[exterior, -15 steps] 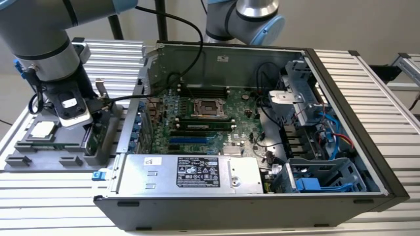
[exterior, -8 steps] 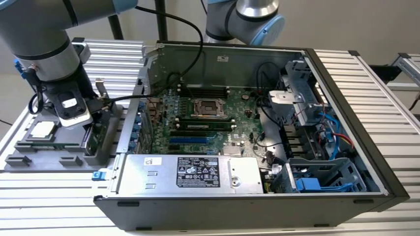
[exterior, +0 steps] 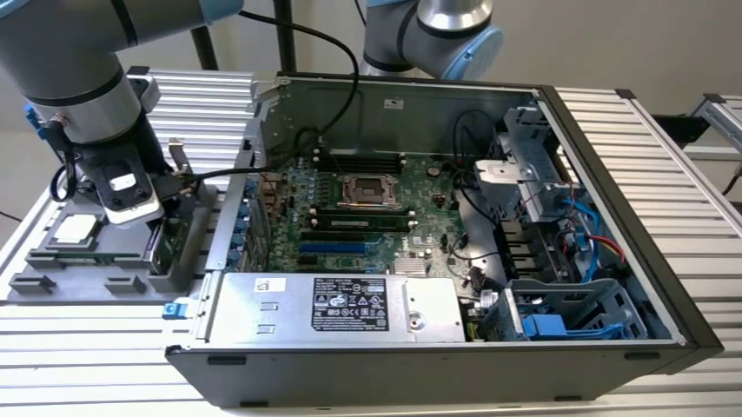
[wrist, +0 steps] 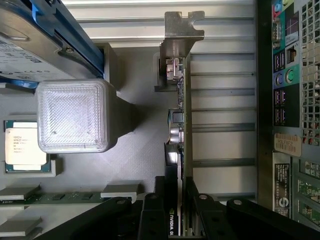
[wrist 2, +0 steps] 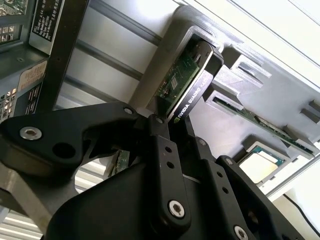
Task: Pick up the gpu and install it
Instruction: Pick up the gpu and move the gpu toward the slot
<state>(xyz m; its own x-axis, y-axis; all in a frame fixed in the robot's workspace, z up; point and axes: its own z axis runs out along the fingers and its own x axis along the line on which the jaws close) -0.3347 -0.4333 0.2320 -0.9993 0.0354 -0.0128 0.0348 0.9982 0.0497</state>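
Your black gripper (wrist: pixel 178 200) clamps its jaws on the thin green-and-black gpu card (wrist: pixel 182 115), at 9 o'clock from the dark grey computer case (exterior: pixel 406 373).

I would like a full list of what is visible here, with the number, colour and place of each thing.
gpu: one, green and black, upright in a tray slot.
tray: one, grey, at the exterior view's left of the case.
processor: one, silver, in the tray.
hard drive: one, silver in a blue frame, near the processor.
computer case: one, black, open, on the table.
motherboard: one, green, inside the case.
table: one, silver, slatted.
gripper: one, black, shut on the gpu.
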